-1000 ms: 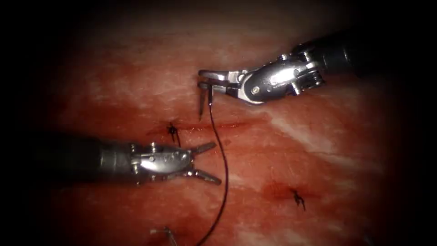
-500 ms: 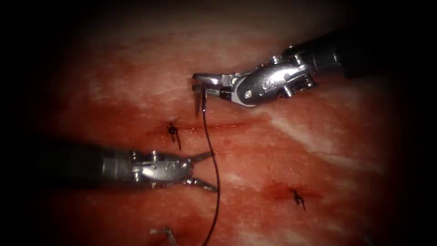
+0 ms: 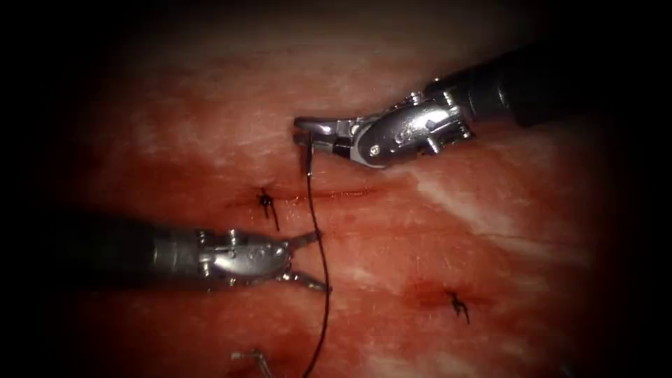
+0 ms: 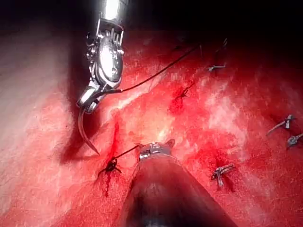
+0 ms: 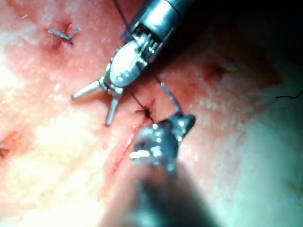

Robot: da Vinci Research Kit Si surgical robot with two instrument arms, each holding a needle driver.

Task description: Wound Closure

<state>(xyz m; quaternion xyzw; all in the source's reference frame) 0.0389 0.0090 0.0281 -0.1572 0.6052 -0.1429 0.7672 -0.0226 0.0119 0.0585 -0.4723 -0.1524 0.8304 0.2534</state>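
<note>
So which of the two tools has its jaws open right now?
The left tool: its jaws stand spread beside the thread, holding nothing. The right tool grips the needle.

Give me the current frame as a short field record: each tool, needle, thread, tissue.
right tool: shut on needle, near its thread end
left tool: jaws open, holding nothing, thread passing in front of their tips
needle: clear of tissue, tip pointing down at the cut
thread: hangs from needle across the cut
tissue: cut with one knot at its left end
</note>
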